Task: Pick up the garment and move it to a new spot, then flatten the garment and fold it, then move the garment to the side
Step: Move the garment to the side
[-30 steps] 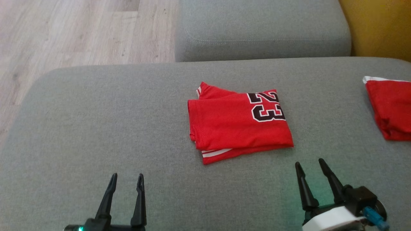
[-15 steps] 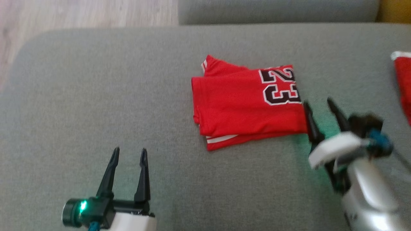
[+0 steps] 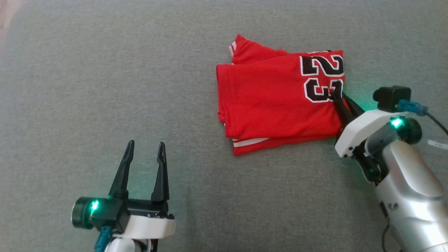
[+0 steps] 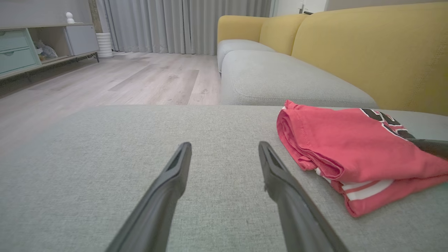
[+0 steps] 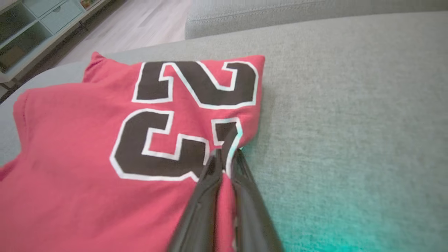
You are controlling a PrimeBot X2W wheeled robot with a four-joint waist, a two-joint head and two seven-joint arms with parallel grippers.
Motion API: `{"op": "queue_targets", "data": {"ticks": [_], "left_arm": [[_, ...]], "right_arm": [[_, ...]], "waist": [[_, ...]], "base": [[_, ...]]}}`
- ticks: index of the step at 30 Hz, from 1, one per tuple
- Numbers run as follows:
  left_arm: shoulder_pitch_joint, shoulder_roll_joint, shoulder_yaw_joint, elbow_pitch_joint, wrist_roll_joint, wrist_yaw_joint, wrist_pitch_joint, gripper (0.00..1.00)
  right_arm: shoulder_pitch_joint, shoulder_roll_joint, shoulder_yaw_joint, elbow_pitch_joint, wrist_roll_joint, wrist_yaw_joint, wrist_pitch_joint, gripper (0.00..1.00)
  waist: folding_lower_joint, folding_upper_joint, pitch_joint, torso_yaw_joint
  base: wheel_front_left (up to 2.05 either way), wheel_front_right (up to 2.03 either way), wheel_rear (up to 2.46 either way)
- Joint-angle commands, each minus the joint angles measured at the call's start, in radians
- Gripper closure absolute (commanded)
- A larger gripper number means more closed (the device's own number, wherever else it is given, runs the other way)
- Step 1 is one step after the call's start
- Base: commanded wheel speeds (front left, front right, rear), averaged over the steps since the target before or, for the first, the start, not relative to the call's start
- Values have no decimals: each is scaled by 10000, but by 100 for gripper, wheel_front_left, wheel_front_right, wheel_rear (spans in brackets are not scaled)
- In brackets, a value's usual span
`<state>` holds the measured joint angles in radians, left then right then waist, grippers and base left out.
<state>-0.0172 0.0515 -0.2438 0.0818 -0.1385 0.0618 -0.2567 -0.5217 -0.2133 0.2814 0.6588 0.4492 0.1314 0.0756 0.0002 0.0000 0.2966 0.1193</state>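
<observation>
The garment (image 3: 273, 105) is a folded red jersey with a black "23" outlined in white, lying on the grey cushion (image 3: 105, 70). My right gripper (image 3: 338, 95) is shut on the garment's right edge, pinching the cloth beside the digits. In the right wrist view its two fingers squeeze a fold of red cloth (image 5: 225, 157). My left gripper (image 3: 145, 148) stands open over bare cushion at the lower left, well apart from the garment. The left wrist view has the garment (image 4: 350, 147) to the right of the left gripper (image 4: 224, 148).
A second grey seat cushion (image 4: 280, 80) and yellow backrests (image 4: 367, 52) lie beyond. Wooden floor (image 4: 122, 77) and a low cabinet (image 4: 35, 45) are off to the left.
My right gripper has moved up to the garment's right edge and closed on it. The head camera has tilted down, so the whole picture has shifted. The left gripper stays open.
</observation>
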Motion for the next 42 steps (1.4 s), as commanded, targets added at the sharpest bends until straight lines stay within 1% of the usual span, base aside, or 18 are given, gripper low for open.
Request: {"op": "queue_targets", "data": {"ticks": [1, 4, 7, 12, 13, 16, 17, 18, 22, 26, 27, 28, 31, 34, 36, 39, 41, 42], "left_arm": [[-330, -13, 266, -348, -18, 56, -51, 0], [-419, -13, 316, -415, 45, 41, -51, 0], [-568, -13, 429, -518, 160, -8, -51, 0], [-998, -13, 711, -657, 408, -142, -51, 0], [-998, -13, 711, -657, 408, -142, -51, 0], [-1313, 16, 937, -713, 591, -268, -51, 0], [-1520, 58, 1006, -725, 716, -385, -51, 0], [-1520, 58, 1006, -725, 716, -385, -51, 0], [-1914, 112, 1069, -697, 904, -567, -51, 0], [-2192, 110, 1097, -663, 996, -671, -51, 0], [-2240, 107, 1094, -654, 1008, -691, -51, 0], [-2283, 103, 1086, -641, 1017, -711, -51, 0], [-2394, 84, 1031, -589, 993, -774, -51, 0], [-2371, 53, 1034, -525, 850, -737, -51, 0], [-2299, 35, 1043, -432, 747, -695, -51, 0], [-2117, 14, 1074, -267, 528, -655, -51, 0], [-1814, -2, 1131, -22, 172, -696, -51, 0], [-1731, -5, 1137, 2, 90, -718, -51, 0]], "right_arm": [[-119, -267, 212, -397, 108, -7, -187, 100], [-245, -717, 271, -784, 58, -7, -277, 100], [-390, -1366, 153, -1365, -85, -7, -169, 100], [-553, -2790, -626, -2536, -457, -7, 244, 100], [-553, -2790, -626, -2536, -457, -7, 244, 100], [-516, -3517, -1333, -3337, -708, -7, 627, 100], [-464, -3952, -1883, -3847, -867, -7, 913, 100], [-464, -3952, -1883, -3847, -867, -7, 913, 100], [-286, -4773, -3026, -4610, -1002, -7, 1401, 100], [-85, -5487, -4012, -5111, -1113, -7, 1936, 100], [-52, -5594, -4282, -5216, -1232, -7, 2006, 73], [-28, -5649, -4532, -5334, -1427, -7, 2020, 0], [64, -5389, -5094, -5648, -1993, -7, 1993, 0], [233, -4644, -5255, -5961, -2449, -7, 1989, 0], [402, -3989, -5139, -6139, -2723, -7, 1919, 0], [731, -2970, -4662, -6230, -2921, -7, 1726, 0], [1268, -1659, -3766, -5868, -2920, -7, 1078, 0], [1422, -1353, -3490, -5674, -2859, -7, 847, 0]], "waist": [[-2, 0, 109, -232], [-2, 0, 299, -607], [-2, 0, 614, -1083], [-2, 0, 1339, -1845], [-2, 0, 1339, -1845], [-2, 0, 1805, -2227], [-2, 0, 2085, -2407], [-2, 0, 2085, -2407], [-2, 0, 2528, -2596], [-2, 0, 2760, -2620], [-2, 0, 2791, -2607], [-2, 0, 2811, -2588], [-2, 0, 2739, -2464], [-2, 0, 2478, -2332], [-2, 0, 2192, -2229], [-2, 0, 1717, -2065], [-2, 0, 964, -1755], [-2, 0, 786, -1671]], "base": [[0, 0, 0], [0, 0, 0], [0, 0, 0], [0, 0, 0], [0, 0, 0], [0, 0, 0], [0, 0, 0], [0, 0, 0], [0, 0, 0], [0, 0, 0], [0, 0, 0], [0, 0, 0], [0, 0, 0], [0, 0, 0], [0, 0, 0], [0, 0, 0], [0, 0, 0], [0, 0, 0]]}}
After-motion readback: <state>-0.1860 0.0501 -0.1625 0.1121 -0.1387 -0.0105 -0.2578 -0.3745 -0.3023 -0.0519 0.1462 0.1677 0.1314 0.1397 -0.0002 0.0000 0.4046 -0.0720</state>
